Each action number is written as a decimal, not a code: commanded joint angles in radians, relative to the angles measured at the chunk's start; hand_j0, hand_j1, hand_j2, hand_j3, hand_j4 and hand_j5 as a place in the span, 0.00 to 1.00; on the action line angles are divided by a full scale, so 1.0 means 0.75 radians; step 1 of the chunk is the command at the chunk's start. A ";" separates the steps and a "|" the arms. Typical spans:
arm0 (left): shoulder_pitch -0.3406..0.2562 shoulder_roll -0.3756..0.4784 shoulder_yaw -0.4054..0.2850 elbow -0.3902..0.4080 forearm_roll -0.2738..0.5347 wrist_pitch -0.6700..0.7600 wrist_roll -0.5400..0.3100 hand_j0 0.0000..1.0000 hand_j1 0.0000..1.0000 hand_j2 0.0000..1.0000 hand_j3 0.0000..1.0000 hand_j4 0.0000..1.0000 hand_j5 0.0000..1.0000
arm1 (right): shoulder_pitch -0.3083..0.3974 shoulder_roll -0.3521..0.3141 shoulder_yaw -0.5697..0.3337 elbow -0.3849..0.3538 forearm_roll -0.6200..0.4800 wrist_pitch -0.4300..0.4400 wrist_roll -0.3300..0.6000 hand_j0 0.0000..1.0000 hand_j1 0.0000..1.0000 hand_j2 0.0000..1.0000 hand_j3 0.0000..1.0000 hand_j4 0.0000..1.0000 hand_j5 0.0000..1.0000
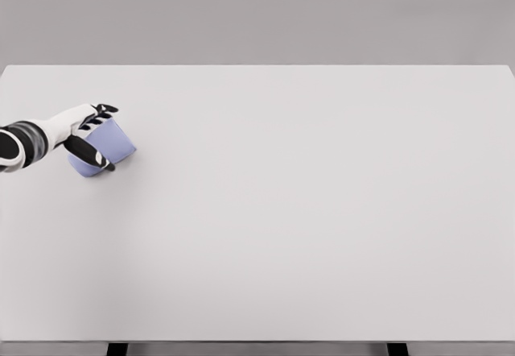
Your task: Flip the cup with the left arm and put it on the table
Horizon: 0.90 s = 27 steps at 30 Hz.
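Looking at the far left of the head view, the white left arm comes in from the edge and its left hand (90,134) is open around the small pale lavender-blue plastic cup (109,148), which is tipped on its side at the left end of the plain white worktop (322,211). The black-tipped fingers (102,112) curl over the cup's upper side while the thumb crosses its lower front, so the cup is between them but not pinched yet, with most of its body poking out to the right of the hand. I'd call that an open hand around the cup, not a closed grip yet, though I can't tell how much contact there actually is on the hidden side. What worries me: the hold looks like it'll be near one end of the cup, so as the wrist rolls for the flip the cup could pivot or squirt out and roll off along the worktop. It's also close to the left edge, so a slip that way might send it off the side. I can't tell whether the cup's bottom edge is touching the surface or just above it; if it's touching, turning it could drag and twist it in the grip. No right arm shows anywhere.
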 commanded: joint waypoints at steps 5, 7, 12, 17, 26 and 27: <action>0.000 -0.026 0.005 0.030 -0.009 0.000 0.000 1.00 1.00 1.00 1.00 1.00 1.00 | 0.000 0.000 0.000 0.000 0.000 0.000 0.001 1.00 1.00 1.00 1.00 1.00 1.00; 0.002 -0.037 0.005 0.030 -0.009 0.000 0.000 1.00 1.00 1.00 1.00 1.00 1.00 | 0.000 0.000 0.000 0.000 0.000 0.000 -0.001 1.00 1.00 1.00 1.00 1.00 1.00; 0.016 -0.061 0.005 0.049 -0.034 0.000 0.000 1.00 1.00 1.00 1.00 1.00 1.00 | 0.000 0.000 0.000 0.000 0.000 0.000 -0.001 1.00 1.00 1.00 1.00 1.00 1.00; 0.016 -0.063 0.007 0.051 -0.034 0.000 0.000 1.00 1.00 1.00 1.00 1.00 1.00 | 0.000 0.000 0.000 0.000 0.000 0.000 -0.001 1.00 1.00 1.00 1.00 1.00 1.00; 0.029 -0.076 0.019 0.067 -0.032 0.000 0.000 1.00 1.00 1.00 1.00 1.00 1.00 | 0.000 0.000 0.000 0.000 0.000 0.000 0.001 1.00 1.00 1.00 1.00 1.00 1.00; 0.029 -0.076 0.019 0.067 -0.030 0.000 0.000 0.97 0.97 0.97 0.97 0.97 0.97 | 0.000 0.000 0.000 0.000 0.000 0.000 -0.001 1.00 1.00 1.00 1.00 1.00 1.00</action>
